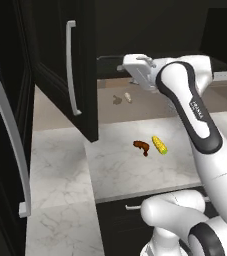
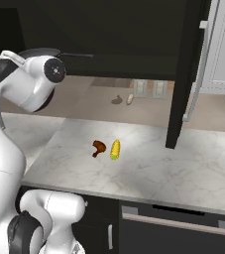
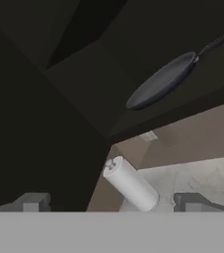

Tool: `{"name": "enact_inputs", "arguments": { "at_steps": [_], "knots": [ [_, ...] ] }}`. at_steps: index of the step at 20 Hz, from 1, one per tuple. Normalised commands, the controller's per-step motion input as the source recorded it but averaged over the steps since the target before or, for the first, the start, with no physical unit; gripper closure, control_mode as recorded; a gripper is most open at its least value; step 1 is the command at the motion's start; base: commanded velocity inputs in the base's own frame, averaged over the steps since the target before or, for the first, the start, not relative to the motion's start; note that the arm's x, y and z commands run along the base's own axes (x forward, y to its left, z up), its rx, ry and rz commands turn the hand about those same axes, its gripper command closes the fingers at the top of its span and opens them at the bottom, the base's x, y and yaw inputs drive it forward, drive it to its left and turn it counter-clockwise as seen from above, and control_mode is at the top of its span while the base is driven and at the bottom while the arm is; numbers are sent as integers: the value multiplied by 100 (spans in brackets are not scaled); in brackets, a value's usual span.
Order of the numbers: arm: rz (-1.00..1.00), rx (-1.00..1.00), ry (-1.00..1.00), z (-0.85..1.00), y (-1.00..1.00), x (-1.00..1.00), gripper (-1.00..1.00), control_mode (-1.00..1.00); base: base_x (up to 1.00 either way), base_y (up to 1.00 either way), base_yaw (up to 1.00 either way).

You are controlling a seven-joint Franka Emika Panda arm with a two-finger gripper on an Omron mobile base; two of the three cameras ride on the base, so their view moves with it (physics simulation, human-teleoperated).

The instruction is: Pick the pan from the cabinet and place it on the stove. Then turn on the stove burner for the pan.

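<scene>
The pan [image 3: 160, 81], round, shallow and dark grey, lies on the shelf inside the black cabinet [image 3: 74, 99]. Its thin black handle [image 3: 217, 42] runs off toward the upper right of the hand view. My gripper [image 3: 112, 202] stands open, short of the pan and apart from it, with nothing between its fingertips [image 3: 32, 201]. My white arm [image 1: 185, 100] reaches up toward the cabinet opening beside the open cabinet door [image 1: 80, 75], which has a long silver bar handle. That door [image 2: 186, 74] hangs over the counter. The stove and the stove burner are out of view.
On the marble counter [image 1: 120, 170] lie a yellow corn cob [image 1: 159, 144] [image 2: 115, 149] and a brown piece of food [image 1: 141, 146] [image 2: 98, 147]. A white roll [image 3: 130, 184] stands below the cabinet. A closed cabinet door [image 1: 5, 140] is at the near left.
</scene>
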Motion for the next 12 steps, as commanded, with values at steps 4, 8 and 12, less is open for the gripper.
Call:
{"name": "enact_inputs", "arguments": {
  "at_steps": [4,8,12],
  "knots": [
    [19,0,0,0,2,-7,-100,-100,0,0,0],
    [17,0,-1,0,0,-2,-100,-100,0,0,0],
    [18,0,-2,0,0,-1,-100,-100,0,0,0]
  ]
}}
